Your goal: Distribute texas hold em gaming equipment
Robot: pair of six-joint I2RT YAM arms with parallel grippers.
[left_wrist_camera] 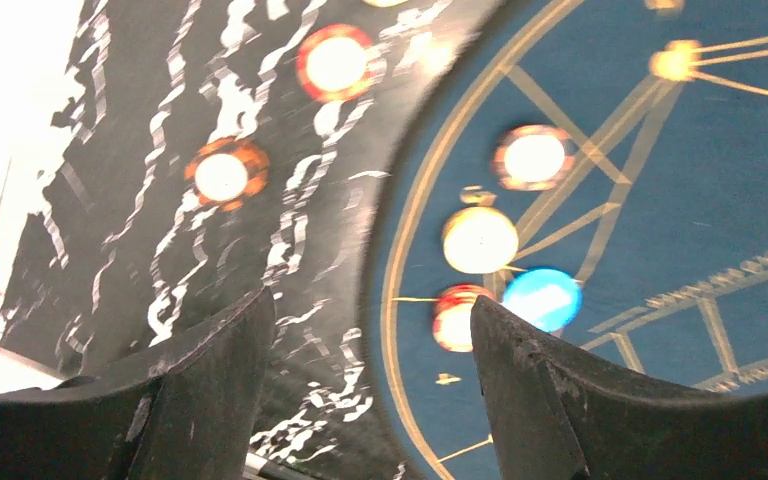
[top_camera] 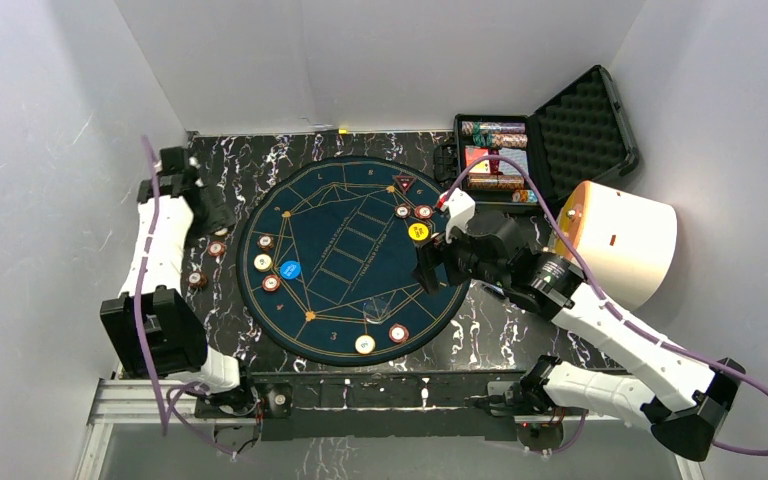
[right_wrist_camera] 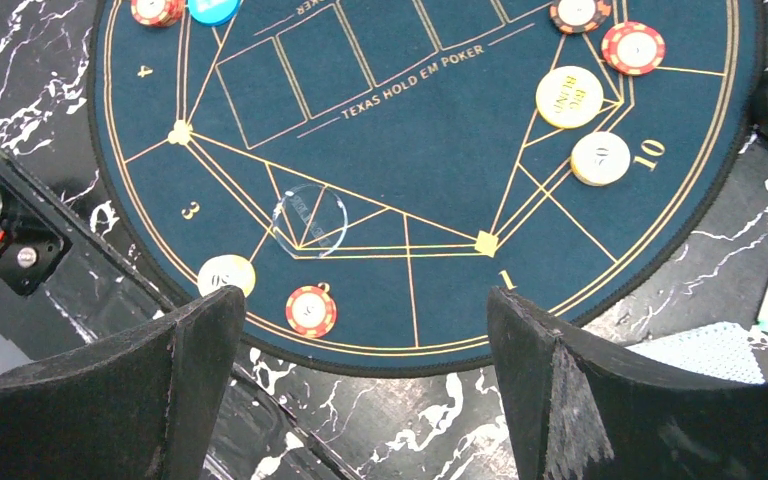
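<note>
My L pincer (left_wrist_camera: 370,305) hangs spread, nothing betw. its fingers, at the bottom of its wrist view. The blue button (left_wrist_camera: 542,298) lies left of centre on the round mat (left_wrist_camera: 660,180), just beside a red chip (left_wrist_camera: 453,318), w/ a cream chip (left_wrist_camera: 479,239) above. My R pincer (right_wrist_camera: 365,300) gapes wide, empty, at bottom centre. The yellow button (right_wrist_camera: 569,96) lies upper right.

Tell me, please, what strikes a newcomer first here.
A round dark blue poker mat with gold lines covers the middle of the black marbled table, a bright blue disc button near its left edge. At the right lies a big white cylinder with an orange end, by an open black case.
</note>
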